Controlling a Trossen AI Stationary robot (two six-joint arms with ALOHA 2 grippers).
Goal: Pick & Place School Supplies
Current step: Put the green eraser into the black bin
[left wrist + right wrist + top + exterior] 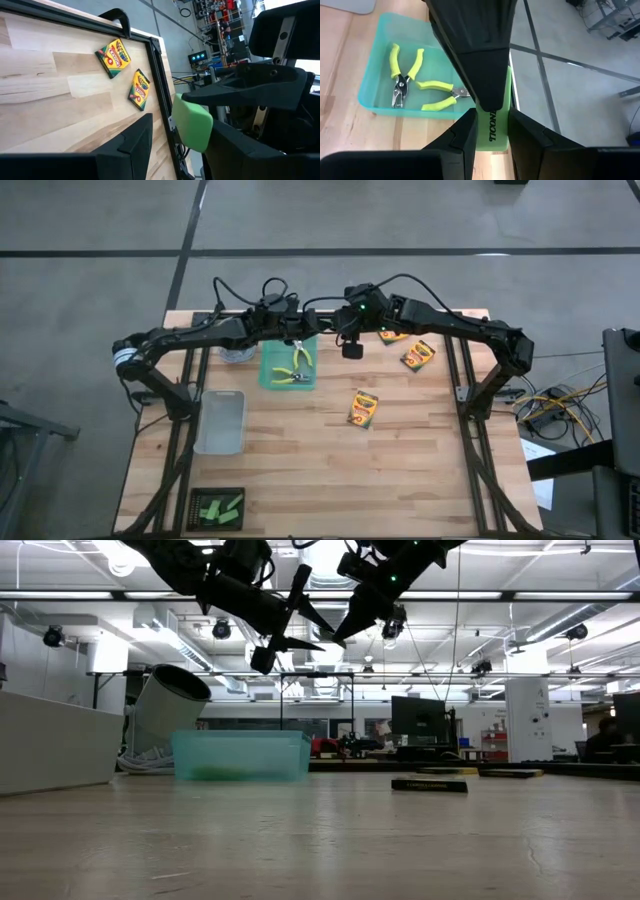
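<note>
- Overhead view of a wooden desk (400, 470) with two dark robot arms meeting above its upper centre.
- The right gripper (491, 127) has its jaws closed on a small green block (192, 125), held in the air above the far edge of the desk.
- The left gripper (185, 150) faces it, jaws open around the same block, with a gap on one side.
- Just below the grippers in the overhead frame, a teal tray (370, 85) holds two pliers with yellow-green handles (402, 75) (440, 95) lying side by side.
- Three crayon boxes lie flat on the desk: one at centre (364, 408), two at upper right (417, 355) (392, 335).
- A clear bin (220, 420) sits at centre left.
- More green blocks (220, 507) lie in a dark tray (196, 498) at lower left.
</note>
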